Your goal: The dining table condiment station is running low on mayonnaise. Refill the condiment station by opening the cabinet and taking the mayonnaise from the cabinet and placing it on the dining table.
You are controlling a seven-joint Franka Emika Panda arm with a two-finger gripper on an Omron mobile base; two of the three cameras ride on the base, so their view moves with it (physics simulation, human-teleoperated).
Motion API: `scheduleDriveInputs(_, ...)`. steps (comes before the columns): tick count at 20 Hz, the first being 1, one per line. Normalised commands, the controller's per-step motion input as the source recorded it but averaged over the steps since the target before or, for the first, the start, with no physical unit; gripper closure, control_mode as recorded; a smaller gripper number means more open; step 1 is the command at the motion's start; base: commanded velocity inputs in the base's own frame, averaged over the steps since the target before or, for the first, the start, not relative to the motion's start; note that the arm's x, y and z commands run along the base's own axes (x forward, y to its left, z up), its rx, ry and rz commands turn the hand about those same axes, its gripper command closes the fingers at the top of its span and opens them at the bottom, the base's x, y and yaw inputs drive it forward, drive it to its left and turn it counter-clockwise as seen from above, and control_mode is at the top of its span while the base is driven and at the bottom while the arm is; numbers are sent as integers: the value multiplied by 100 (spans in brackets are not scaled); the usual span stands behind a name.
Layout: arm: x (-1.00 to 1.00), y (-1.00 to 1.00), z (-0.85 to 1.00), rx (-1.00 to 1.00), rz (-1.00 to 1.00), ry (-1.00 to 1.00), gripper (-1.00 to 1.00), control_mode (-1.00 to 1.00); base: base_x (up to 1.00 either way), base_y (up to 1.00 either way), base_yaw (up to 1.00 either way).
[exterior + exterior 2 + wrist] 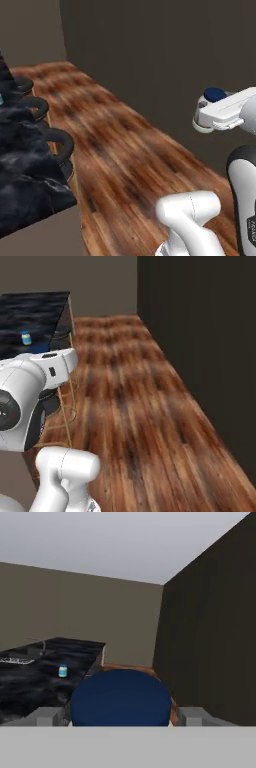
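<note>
The mayonnaise (120, 698) is pinched between the fingers of the gripper (120, 717), dark blue lid facing the hand camera, long axis upright, well apart from the dining table (30, 687).

1. White, smooth, rounded shells are covering the arm (192, 220), showing in both base views
2. Dark bands are ringing its joints, with a black disc at one joint (6, 412)
3. A small dark square mark is sitting on the upper link (52, 371)
</note>
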Motion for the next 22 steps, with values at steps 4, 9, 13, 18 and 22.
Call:
scheduleDriveInputs(4, 0, 0, 0, 0, 0, 0, 100, 100, 100, -78, 40)
scheduleDriveInputs(9, 0, 0, 0, 0, 0, 0, 100, 100, 100, -75, 42)
scheduleDriveInputs(13, 0, 0, 0, 0, 0, 0, 100, 100, 100, -49, 50)
scheduleDriveInputs(18, 0, 0, 0, 0, 0, 0, 100, 100, 100, -36, 55)
scheduleDriveInputs(22, 0, 0, 0, 0, 0, 0, 100, 100, 100, -39, 54)
